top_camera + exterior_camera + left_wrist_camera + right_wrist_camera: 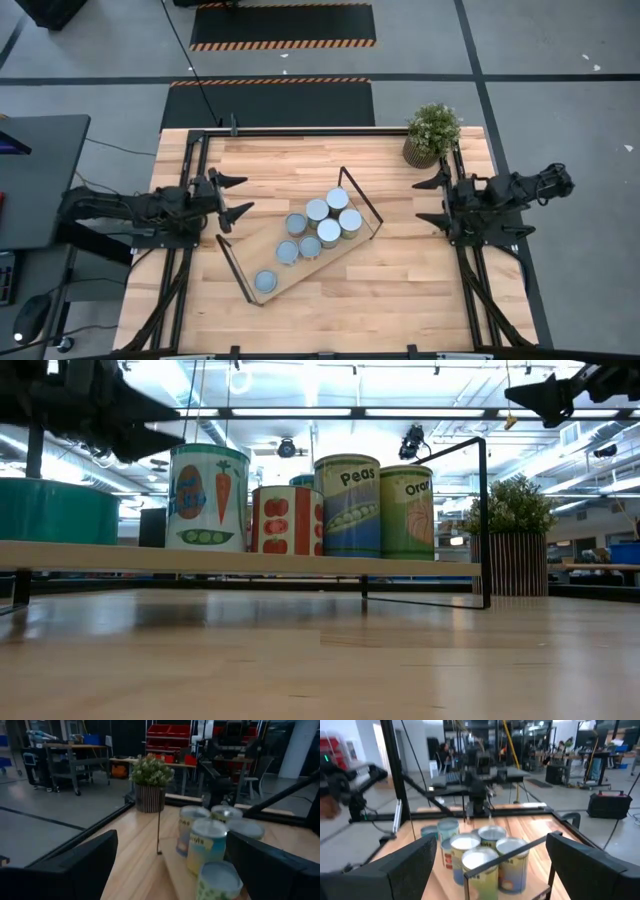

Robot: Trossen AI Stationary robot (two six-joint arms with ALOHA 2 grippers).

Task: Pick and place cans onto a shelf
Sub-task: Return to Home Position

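Observation:
Several cans [318, 228] with pale round tops stand on the light-wood shelf [300, 262], which lies slantwise in the middle of the table on its black wire end frames [362, 203]. One can [266, 283] stands alone near the shelf's near left end. In the low view the cans [346, 506] show picture labels. My left gripper [236, 196] is open and empty at the table's left side, above the table. My right gripper [432, 200] is open and empty at the right side. The cans also show in the left wrist view [206, 845] and the right wrist view [479, 852].
A potted green plant [432, 134] stands at the far right corner, close to my right gripper. Black frame rails [300, 131] run along the far edge and both sides. Bare wood lies in front of and behind the shelf.

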